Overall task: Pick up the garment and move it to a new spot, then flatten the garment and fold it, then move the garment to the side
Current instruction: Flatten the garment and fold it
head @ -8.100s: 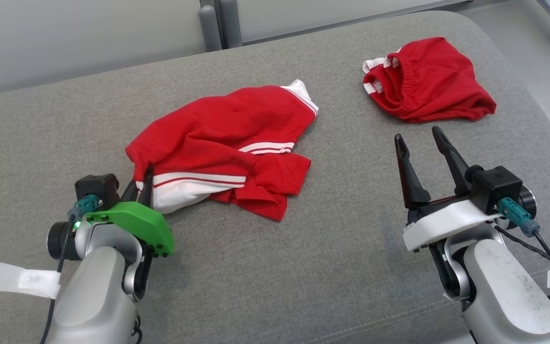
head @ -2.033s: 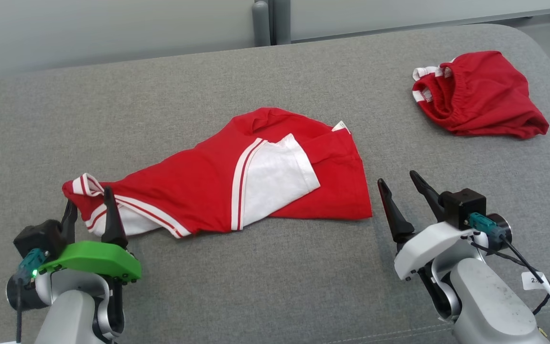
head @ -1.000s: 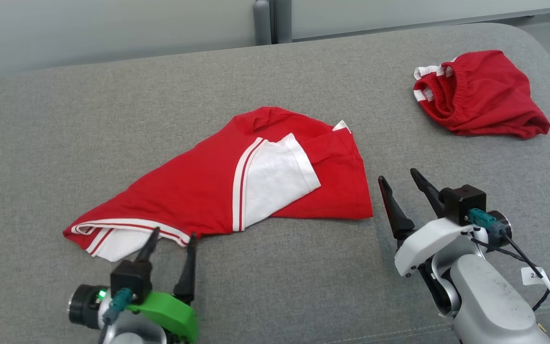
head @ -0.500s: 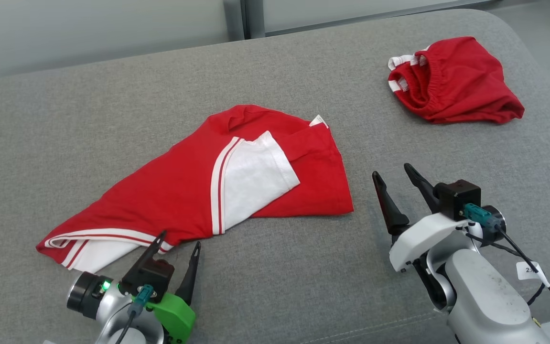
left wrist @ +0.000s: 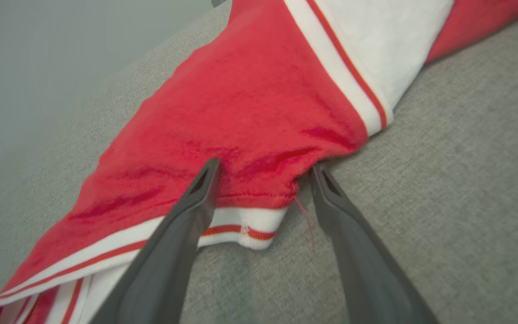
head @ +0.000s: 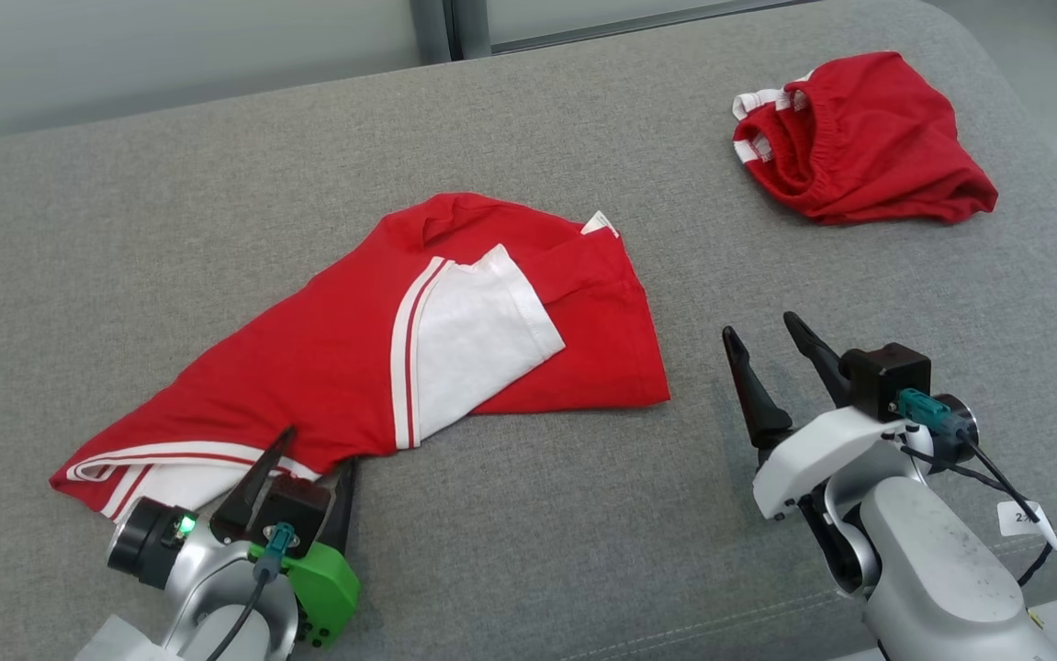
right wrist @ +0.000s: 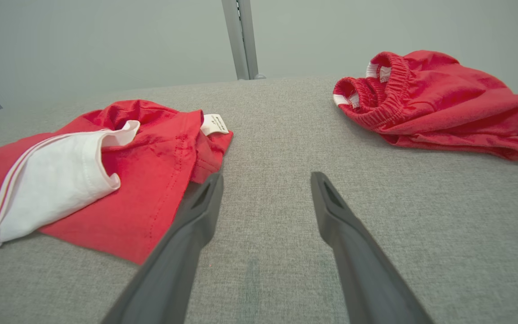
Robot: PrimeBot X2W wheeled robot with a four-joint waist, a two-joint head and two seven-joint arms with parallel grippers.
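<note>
The garment [head: 326, 367] is a red shirt with white striped trim, and it lies crumpled on the grey padded surface [head: 537, 532], a white sleeve folded on top. My left gripper [head: 317, 450] is open at its near hem. In the left wrist view the garment [left wrist: 259, 112] has a fold of its hem between the left gripper's [left wrist: 265, 164] spread fingers, one tip over the red cloth and the other at the cloth's edge. My right gripper [head: 759, 324] stands open over bare surface just right of the garment [right wrist: 150, 180]. In the right wrist view nothing lies between the right gripper's [right wrist: 265, 174] fingers.
A second red piece with an elastic waistband [head: 868, 151] lies bunched at the far right, also seen ahead of my right gripper [right wrist: 439, 103]. The surface curves off at its right edge. A pale wall with a grey post [right wrist: 240, 40] stands behind.
The head camera has shifted a little. My left gripper was nearly closed at the garment's edge; it has moved lower and opened, and its fingers now straddle the near hem. The right arm has moved lower.
</note>
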